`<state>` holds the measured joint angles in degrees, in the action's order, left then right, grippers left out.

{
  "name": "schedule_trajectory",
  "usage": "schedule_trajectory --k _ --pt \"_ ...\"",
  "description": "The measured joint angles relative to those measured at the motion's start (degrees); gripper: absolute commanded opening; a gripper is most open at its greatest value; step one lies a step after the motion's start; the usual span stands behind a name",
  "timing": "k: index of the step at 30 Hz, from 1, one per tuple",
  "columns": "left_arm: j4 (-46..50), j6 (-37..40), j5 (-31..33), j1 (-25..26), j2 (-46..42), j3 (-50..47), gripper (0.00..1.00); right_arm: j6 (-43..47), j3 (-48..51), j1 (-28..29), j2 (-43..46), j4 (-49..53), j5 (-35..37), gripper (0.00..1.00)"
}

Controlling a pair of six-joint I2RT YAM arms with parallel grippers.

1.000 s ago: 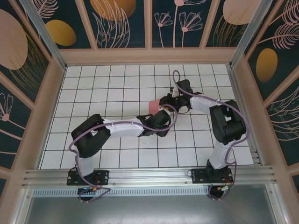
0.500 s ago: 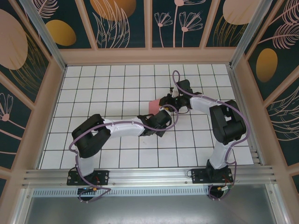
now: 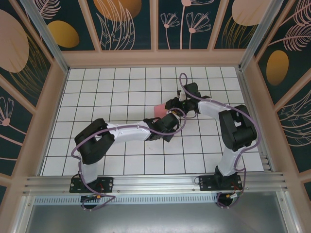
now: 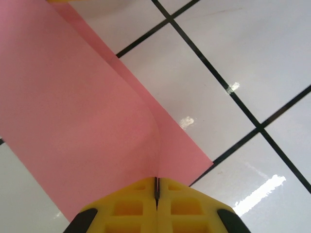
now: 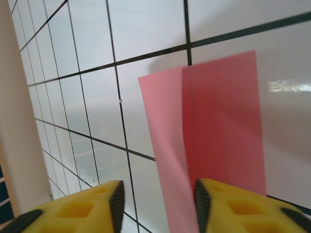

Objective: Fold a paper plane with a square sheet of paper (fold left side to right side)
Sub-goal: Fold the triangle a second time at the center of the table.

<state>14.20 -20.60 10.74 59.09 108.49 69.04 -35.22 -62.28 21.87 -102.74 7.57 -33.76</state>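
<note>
Shut tight, the left gripper [image 4: 156,190] has its two yellow pads pressed together at the bottom centre of the left wrist view. They pinch a raised edge of the square sheet of paper [image 4: 77,111]. From the pinch the pink sheet bows upward and spreads toward the upper left of the frame. A second layer lies flat on the white gridded surface [image 4: 233,43] beneath it, its corner poking out at the lower right.

The right gripper [image 5: 159,199] has its jaws apart at the bottom of the right wrist view and holds nothing. The sheet runs down between the pads, close to the right-hand one. There it shows as a paler flap beside a darker panel, so it is doubled over but not yet lying flat. From above, both grippers meet just right of centre, with the sheet peeking out at their upper left.

The step in hand looks like the side-to-side fold, caught partway. The pinched layer next needs carrying across until its free edge lines up with the layer below. It then needs laying down without dragging the lower layer, and the open gripper is well placed to pin that layer. Pressing along the bend to set the crease would follow.
</note>
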Motion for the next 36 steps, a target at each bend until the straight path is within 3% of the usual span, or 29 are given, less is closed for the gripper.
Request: schedule_trajectory --k 3,7,10,14,17,21,36 --pt "-0.1 -0.2 -3.3 -0.8 -0.1 0.0 0.02 0.7 1.1 -0.7 4.0 0.4 1.5 0.61" --pt "-1.2 -1.2 -9.0 -3.1 -1.1 -0.2 0.02 1.6 3.9 -3.4 11.1 0.7 2.9 0.60" --pt "-3.2 -2.6 -13.4 -5.4 -2.4 -1.4 0.03 2.1 7.3 -5.4 15.5 1.1 3.8 0.41" --pt "-5.5 -4.4 -18.1 -7.9 -3.4 -3.1 0.03 1.7 13.3 -5.9 18.3 1.3 4.0 0.28" --pt "-7.3 -5.9 -21.1 -9.0 -3.5 -3.8 0.04 0.9 18.6 -5.4 18.5 0.3 3.5 0.19" --pt "-8.5 -7.4 -23.4 -9.3 -3.5 -4.3 0.04 -0.7 22.7 -3.0 17.9 0.1 3.5 0.15" --pt "-9.6 -8.6 -24.4 -10.7 -3.5 -5.7 0.07 -1.1 20.5 3.4 8.4 -2.0 7.1 0.13"
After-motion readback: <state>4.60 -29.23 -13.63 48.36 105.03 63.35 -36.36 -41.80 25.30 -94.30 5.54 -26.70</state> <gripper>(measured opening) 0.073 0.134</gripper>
